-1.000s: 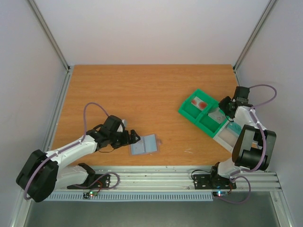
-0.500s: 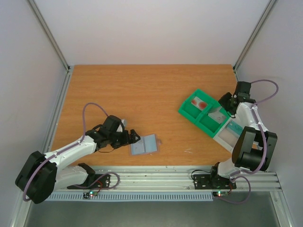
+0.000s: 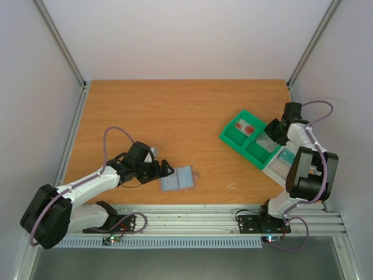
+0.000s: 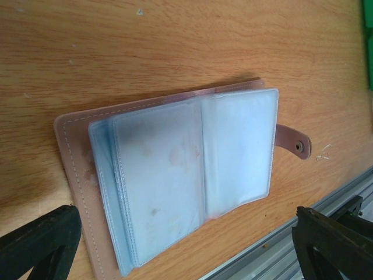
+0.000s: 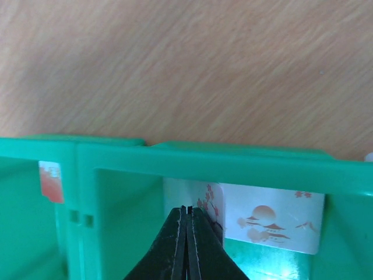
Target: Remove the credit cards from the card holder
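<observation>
The card holder (image 3: 176, 178) lies open on the table near the front edge. In the left wrist view the card holder (image 4: 186, 175) shows clear blue-grey sleeves on a pinkish cover with a snap tab; no card shows in its sleeves. My left gripper (image 3: 165, 170) is open at the holder's left edge, and its gripper (image 4: 185, 213) straddles the holder in the wrist view. My right gripper (image 3: 273, 129) is shut over the green tray (image 3: 236, 140). In the right wrist view its tips (image 5: 186, 209) point at white credit cards (image 5: 274, 221) with red marks lying in a tray compartment.
The green tray's rim (image 5: 204, 157) crosses the right wrist view; a red and white card (image 5: 51, 181) lies in the neighbouring compartment. A white card with red marks (image 3: 246, 126) lies in the tray's far compartment. Metal rails run along the table's front edge (image 3: 192, 219).
The right gripper has shifted a little left and forward over the tray. The left arm and the card holder have not moved.
</observation>
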Robot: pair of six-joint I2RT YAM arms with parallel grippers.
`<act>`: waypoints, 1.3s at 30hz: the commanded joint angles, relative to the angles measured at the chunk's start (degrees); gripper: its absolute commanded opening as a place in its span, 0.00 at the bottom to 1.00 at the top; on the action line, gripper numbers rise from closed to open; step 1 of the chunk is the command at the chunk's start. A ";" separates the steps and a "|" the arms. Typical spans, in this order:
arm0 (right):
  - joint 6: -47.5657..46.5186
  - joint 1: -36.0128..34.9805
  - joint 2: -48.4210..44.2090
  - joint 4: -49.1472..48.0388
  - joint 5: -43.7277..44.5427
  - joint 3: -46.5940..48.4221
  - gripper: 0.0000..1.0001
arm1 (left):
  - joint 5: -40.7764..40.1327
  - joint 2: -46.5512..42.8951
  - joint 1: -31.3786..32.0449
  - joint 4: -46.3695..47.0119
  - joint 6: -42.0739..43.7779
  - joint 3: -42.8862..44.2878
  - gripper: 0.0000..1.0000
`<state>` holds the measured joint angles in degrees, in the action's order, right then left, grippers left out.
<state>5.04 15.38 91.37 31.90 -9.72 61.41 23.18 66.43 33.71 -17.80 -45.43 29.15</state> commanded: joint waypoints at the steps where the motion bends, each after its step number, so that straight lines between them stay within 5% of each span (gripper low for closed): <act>1: -0.64 -0.08 1.48 1.03 4.37 1.32 0.01 | 0.64 -0.38 -0.23 1.84 -0.58 0.80 0.99; 19: 0.05 -5.70 -7.62 4.55 0.60 1.26 0.05 | 1.30 -7.43 -0.24 -1.82 -3.49 -1.81 0.98; 27: 0.94 -13.59 -15.65 6.51 -6.16 -0.70 0.14 | 1.74 -7.59 -0.26 1.82 -4.79 -4.40 0.83; 33: 2.64 -22.66 -19.01 6.75 -9.66 -3.05 0.18 | 3.50 -5.54 -0.32 9.30 -8.00 -7.40 0.60; 39: 6.56 -33.53 -18.80 3.69 -11.54 -5.40 0.19 | 2.87 -3.97 -0.33 11.55 -9.59 -7.97 0.55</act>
<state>8.01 -12.43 73.08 36.97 -18.74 57.82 26.17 61.91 33.71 -11.70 -53.65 22.00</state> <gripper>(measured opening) 0.183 0.551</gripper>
